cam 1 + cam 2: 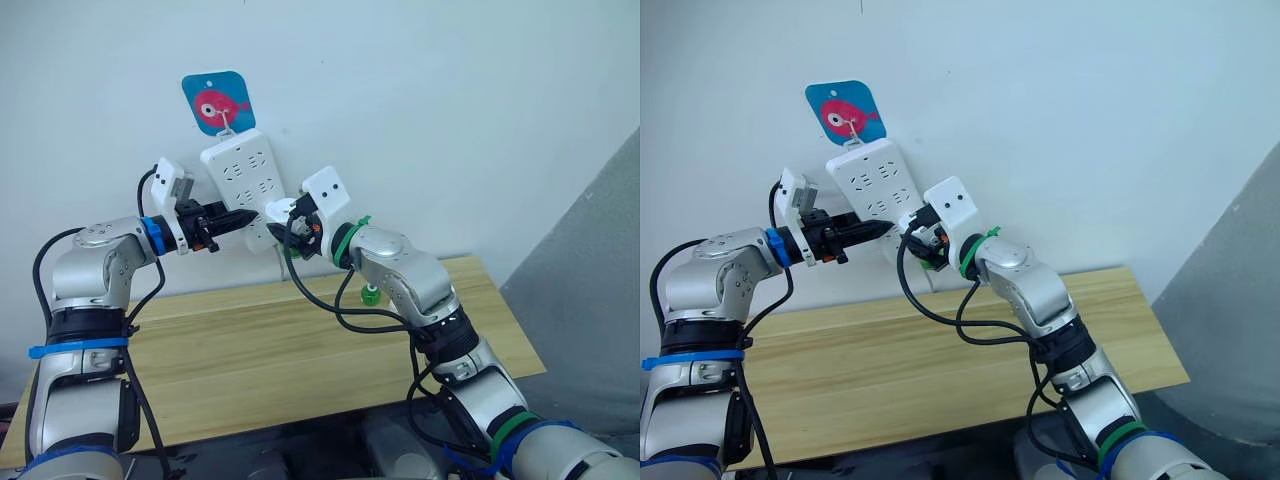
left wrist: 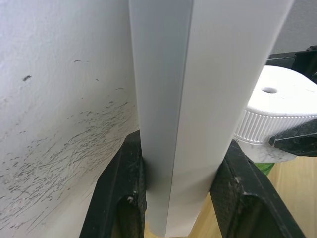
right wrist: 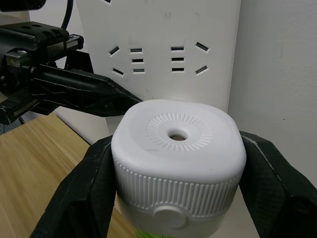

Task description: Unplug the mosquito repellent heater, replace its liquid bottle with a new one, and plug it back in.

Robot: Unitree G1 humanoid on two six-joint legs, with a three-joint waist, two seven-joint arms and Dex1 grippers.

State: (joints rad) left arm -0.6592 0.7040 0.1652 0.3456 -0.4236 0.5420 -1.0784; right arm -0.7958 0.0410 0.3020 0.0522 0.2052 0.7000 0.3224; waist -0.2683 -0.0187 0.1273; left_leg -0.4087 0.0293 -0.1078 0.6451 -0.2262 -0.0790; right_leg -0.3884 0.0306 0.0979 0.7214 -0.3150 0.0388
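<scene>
- The mosquito repellent heater [image 3: 178,166] sits at the lower end of the white power strip [image 1: 243,180] that hangs on the wall above the table [image 1: 250,350]; whether its prongs are still seated I cannot tell
- The right gripper [image 3: 178,198] is clamped on the heater's two sides, its black fingers [image 3: 84,188] pressing the ribbed band
- The left gripper [image 2: 181,188] is clenched on the strip's lower edge, one finger on each face, bracing it
- Judged by its look, the heater is a light, stiff plastic shell; the smooth dome would slip, so the ribbed band is the sound place to hold
- A straight pull away from the strip seems wise, since the strip hangs from a hook [image 1: 228,125] and could swing or lift off
- Only a sliver of green shows under the heater, likely the liquid bottle; its shape and fill are hidden
- A small green thing [image 1: 370,293] on the table is half covered by the right arm, perhaps the new bottle, too small to be sure
</scene>
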